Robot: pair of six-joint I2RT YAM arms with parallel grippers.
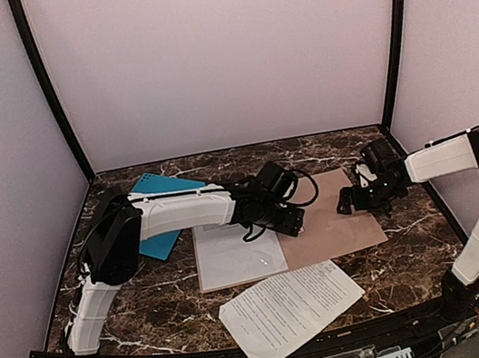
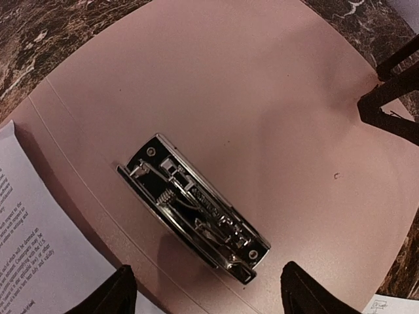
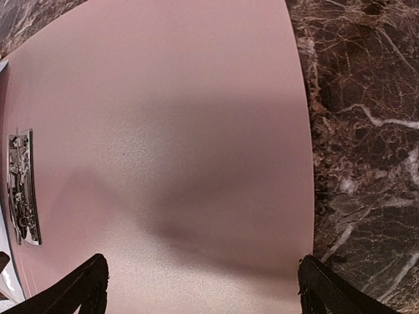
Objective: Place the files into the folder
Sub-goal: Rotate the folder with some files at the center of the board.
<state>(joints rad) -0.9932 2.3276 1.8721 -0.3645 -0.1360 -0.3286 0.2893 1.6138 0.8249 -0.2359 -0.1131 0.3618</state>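
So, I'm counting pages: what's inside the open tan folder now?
White printed paper lies on the left half of the folder, a metal clip by its fold. Whether more sheets lie beneath the top one is hidden.

the small black print on the files (image 1: 291, 310) is too fine to read.

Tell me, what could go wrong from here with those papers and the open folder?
The loose sheet lies flat near the front edge of the table; pinching it could crumple it or push it off. The left fingers hang open right above the metal clip, so coming down might snag it and drag the folder, shifting the sheet already inside.
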